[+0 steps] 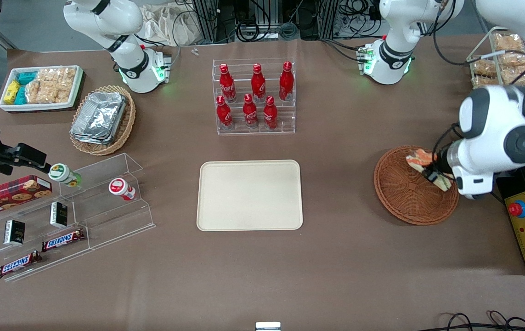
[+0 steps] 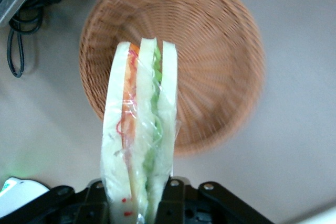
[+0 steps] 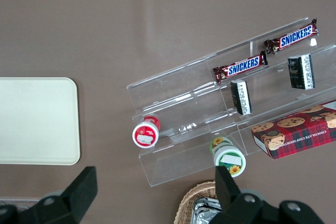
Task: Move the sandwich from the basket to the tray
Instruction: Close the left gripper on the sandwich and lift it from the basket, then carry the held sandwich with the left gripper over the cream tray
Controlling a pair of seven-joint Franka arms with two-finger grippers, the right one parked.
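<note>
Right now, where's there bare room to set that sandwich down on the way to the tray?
The gripper holds the sandwich above the basket. The tray lies wholly bare, as does the tabletop between it and the basket. It lies apart from the bottle rack and the clear snack shelves.

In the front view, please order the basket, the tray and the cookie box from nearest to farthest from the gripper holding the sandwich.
From the gripper, shut on the sandwich:
1. Basket, directly beneath.
2. Tray, mid-table.
3. Cookie box, at the parked arm's end.
</note>
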